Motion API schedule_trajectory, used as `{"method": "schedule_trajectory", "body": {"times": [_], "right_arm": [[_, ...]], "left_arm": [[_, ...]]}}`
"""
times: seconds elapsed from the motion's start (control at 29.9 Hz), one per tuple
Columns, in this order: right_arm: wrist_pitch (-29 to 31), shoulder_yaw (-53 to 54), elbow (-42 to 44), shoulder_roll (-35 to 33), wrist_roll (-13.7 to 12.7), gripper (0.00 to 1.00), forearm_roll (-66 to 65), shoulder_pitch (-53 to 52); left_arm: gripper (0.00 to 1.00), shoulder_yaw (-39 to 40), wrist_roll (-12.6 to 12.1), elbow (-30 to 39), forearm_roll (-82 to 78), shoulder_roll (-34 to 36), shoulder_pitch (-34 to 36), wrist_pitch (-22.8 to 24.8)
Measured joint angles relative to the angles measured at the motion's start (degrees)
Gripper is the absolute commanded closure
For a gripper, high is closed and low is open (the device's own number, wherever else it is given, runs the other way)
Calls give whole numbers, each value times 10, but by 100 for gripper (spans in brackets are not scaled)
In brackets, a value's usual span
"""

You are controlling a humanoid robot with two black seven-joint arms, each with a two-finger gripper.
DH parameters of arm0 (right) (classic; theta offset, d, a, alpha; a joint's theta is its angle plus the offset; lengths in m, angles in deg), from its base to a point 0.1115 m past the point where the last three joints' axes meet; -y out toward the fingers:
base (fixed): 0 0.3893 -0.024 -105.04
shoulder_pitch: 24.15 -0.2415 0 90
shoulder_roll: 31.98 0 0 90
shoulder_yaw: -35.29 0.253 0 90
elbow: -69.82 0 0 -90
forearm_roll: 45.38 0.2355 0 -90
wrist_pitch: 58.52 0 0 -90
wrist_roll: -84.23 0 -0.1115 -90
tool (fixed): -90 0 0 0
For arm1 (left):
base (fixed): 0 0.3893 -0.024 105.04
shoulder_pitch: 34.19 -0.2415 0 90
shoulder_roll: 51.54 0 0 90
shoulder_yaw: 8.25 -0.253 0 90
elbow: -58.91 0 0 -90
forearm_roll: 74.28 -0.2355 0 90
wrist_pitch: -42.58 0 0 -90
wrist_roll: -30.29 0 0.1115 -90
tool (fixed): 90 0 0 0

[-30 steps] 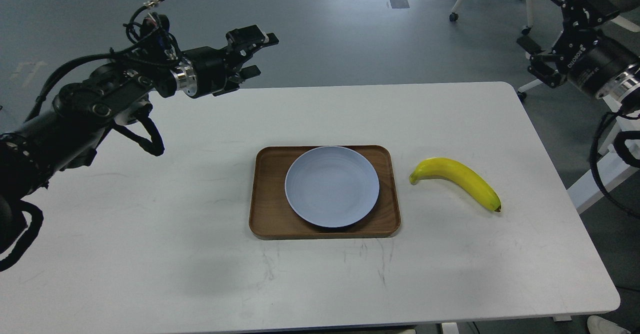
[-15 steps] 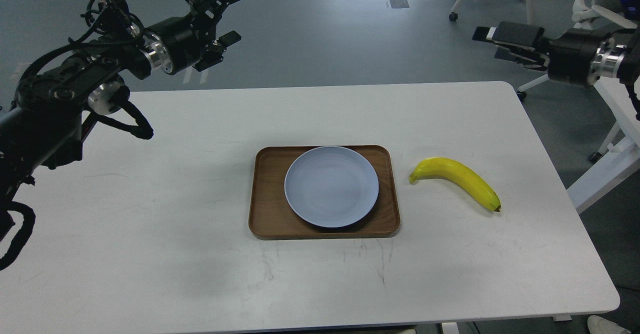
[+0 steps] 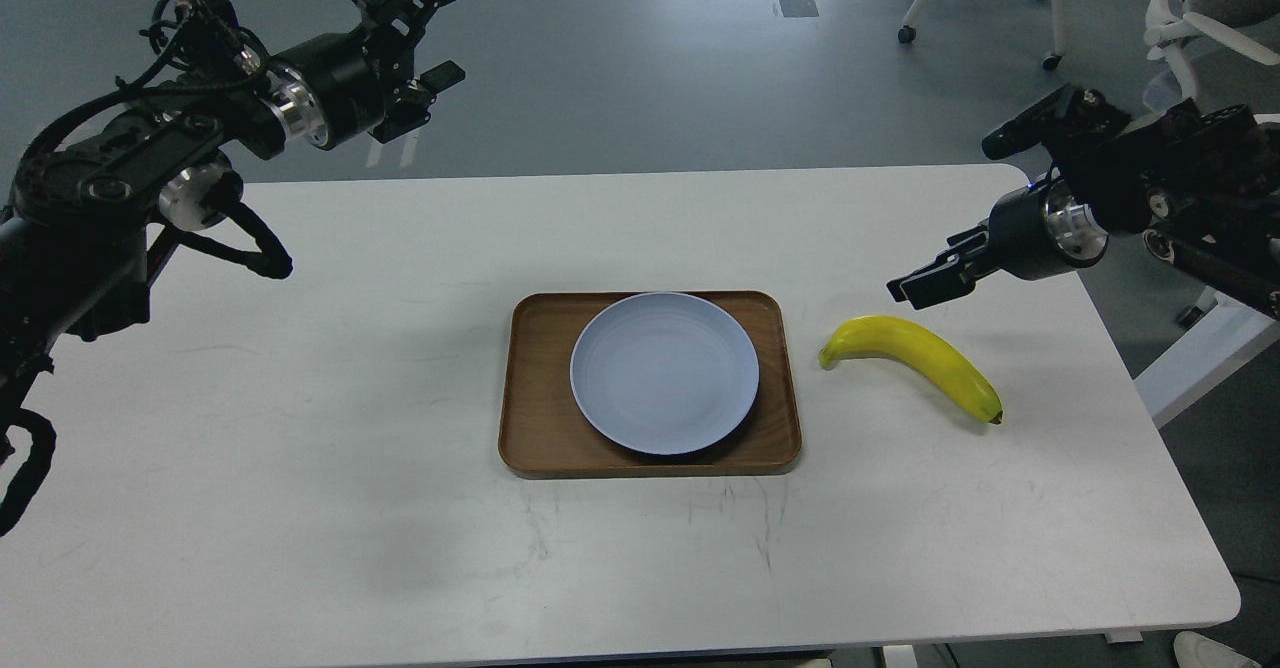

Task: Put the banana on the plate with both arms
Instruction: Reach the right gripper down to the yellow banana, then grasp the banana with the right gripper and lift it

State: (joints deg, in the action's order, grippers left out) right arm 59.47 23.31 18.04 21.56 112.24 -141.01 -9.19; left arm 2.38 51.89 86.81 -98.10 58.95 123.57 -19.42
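While the banana lay flat on the white table at about three o'clock from the plate, well clear of it and of the wooden tray under the plate, nothing had hold of it. Our right gripper hung just above and beyond the fruit's greenish stem end, at about one o'clock from it, empty; we could not tell how far its fingers stood open. Our left gripper was high at ten o'clock, far from everything, holding nothing, with a clear gap between its fingers.

We judged the step in hand to be the right arm's reach for the banana. To do it well, we wanted the fingers spread wider than the fruit, turned across its curve, and lowered over the thick middle rather than the tapering stem, since a smooth rounded skin could roll or slip sideways. A gentle squeeze seemed enough. The plate was bare, so the whole carry leftward over the tray edge was yet to come.
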Motion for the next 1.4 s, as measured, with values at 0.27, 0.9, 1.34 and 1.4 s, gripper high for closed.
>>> {"method": "schedule_trajectory", "body": {"times": [0.27,0.9,1.34,1.4], "right_arm": [[0,-3,50,48,0,0,-7,41],[0,-32,147,116,0,6,-7,80],[0,-33,156,121,0,56,-7,92],[0,-33,158,122,0,77,-7,94]], "left_arm": [[2,-1,-1,3,-1,3,0,0],[2,-1,-2,3,0,7,1,0],[2,0,-2,3,0,6,1,0],[2,0,-2,3,0,6,1,0]]}}
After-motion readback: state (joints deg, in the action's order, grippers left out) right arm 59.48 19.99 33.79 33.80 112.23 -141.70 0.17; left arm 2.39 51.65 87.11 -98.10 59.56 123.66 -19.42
